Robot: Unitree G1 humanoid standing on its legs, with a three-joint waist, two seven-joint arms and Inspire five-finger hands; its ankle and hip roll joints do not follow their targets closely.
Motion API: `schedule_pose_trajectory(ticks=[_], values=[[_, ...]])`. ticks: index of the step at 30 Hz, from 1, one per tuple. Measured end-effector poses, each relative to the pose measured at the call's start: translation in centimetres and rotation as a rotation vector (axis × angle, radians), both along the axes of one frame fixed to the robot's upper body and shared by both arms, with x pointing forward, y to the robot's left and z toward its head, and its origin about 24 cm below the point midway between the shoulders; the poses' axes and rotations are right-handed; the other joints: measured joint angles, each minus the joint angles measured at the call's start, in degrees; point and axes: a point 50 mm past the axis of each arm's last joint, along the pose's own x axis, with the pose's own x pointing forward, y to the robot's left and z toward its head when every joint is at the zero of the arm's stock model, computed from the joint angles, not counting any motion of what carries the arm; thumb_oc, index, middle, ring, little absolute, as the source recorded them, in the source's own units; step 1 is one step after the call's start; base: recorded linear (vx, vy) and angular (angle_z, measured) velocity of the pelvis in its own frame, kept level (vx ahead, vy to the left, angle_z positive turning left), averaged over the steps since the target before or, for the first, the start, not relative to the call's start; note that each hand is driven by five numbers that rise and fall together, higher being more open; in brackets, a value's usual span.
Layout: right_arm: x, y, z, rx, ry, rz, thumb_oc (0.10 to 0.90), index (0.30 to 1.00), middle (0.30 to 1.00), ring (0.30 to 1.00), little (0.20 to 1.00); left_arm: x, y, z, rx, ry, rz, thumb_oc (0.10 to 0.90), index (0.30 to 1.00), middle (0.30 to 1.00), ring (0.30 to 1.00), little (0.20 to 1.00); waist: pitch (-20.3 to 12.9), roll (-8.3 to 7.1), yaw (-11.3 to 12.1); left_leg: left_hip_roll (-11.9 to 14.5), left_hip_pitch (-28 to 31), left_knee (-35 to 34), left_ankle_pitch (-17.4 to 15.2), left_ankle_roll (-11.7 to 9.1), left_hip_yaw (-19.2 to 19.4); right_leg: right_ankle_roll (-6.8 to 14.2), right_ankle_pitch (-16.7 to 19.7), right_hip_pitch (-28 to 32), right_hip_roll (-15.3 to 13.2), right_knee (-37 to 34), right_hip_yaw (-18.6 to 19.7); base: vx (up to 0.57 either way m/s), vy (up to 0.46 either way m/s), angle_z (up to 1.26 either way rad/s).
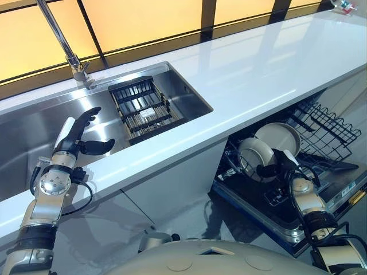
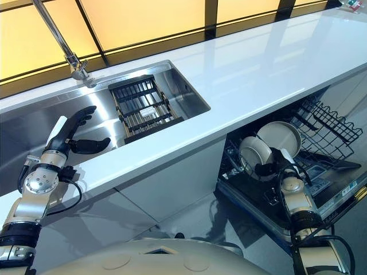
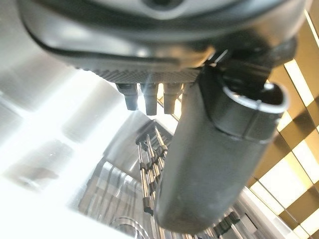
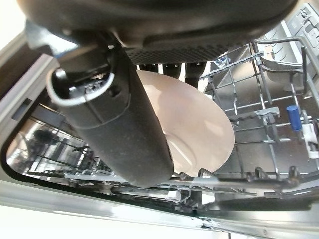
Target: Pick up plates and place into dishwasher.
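Right hand [image 1: 282, 163]: the thumb and fingers [image 4: 192, 67] are curled round the rim of a white plate [image 4: 199, 124], thumb on one face and fingers over the far edge. The plate stands on edge in the lower rack [image 1: 327, 129] of the open dishwasher [image 1: 275, 212]. Whether its lower rim is fully seated between the tines cannot be told. A second white plate [image 1: 280, 137] stands just beside it, at about 1 o'clock in the head views.

Left hand [image 1: 77, 137]: fingers straight and released, holding nothing. It hovers over the steel sink [image 1: 34, 132], at 9 o'clock from the dark drainer rack [image 1: 143, 109] lying in the basin. The faucet [image 1: 71, 54] rises at 12 o'clock of the basin. No plate shows on the white surface [image 1: 258, 69], which runs from 8 o'clock to 2 o'clock.

Handling, as a judgement: the plate is rigid, glazed and therefore slippery, moderately heavy and brittle. Knocking it against the neighbouring plate or the wire tines could chip it. The rim is the correct place to hold, pinched at the upper edge with thumb opposite fingers, so the lower edge is free to enter a slot. Release should follow only once the plate rests upright in the tines.
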Motion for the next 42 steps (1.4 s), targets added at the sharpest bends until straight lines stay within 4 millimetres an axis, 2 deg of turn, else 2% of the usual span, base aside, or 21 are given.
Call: schedule_pose_trajectory(ticks=[10,18,36,42], values=[[-0.7,0.7,0.4,0.0,-0.015,0.091,0.8,0.9,0.9,0.9,0.9,-0.2,-0.8,-0.8,-0.044,0.024,-0.025,0.8,0.9,0.9,0.9,0.9,-0.2,0.05,-1.8,0.1,0.5,-0.2,-0.1,0.0,0.6,0.0,0.0,0.0,0.0,0.0,0.6,0.01,-0.009,-0.02],[-2.7,0.4,-0.2,0.0,0.015,0.105,0.8,0.9,0.9,0.9,0.9,-1.2,-1.0,-1.2,-0.044,0.035,-0.032,0.8,0.9,0.9,0.9,0.9,-1.8,-0.56,-2.0,0.1,0.7,-0.3,-0.5,0.1,1.3,0.1,0.0,-0.1,0.0,0.0,1.3,0.0,-0.001,-0.04],[-3.7,0.5,-0.9,0.005,0.134,0.199,0.8,0.9,0.9,0.9,0.9,-1.8,-0.9,-1.6,-0.044,0.048,-0.038,0.8,0.9,0.9,0.9,0.9,-5.1,-0.74,-2.0,0.1,0.1,-0.3,-0.9,-0.3,1.4,0.4,-0.2,-0.9,-0.1,0.3,1.6,-0.01,-0.003,0.0],[-3.8,0.5,-1.0,-0.011,0.158,0.227,0.8,0.9,0.9,0.9,0.9,-1.8,-1.0,-1.7,-0.05,0.05,-0.038,0.8,0.9,0.9,0.9,0.9,-5.2,-0.74,-2.0,0.1,0.3,-0.3,-0.7,0.1,1.4,0.3,-0.2,-0.7,0.0,0.3,1.6,0.01,-0.001,0.0]])
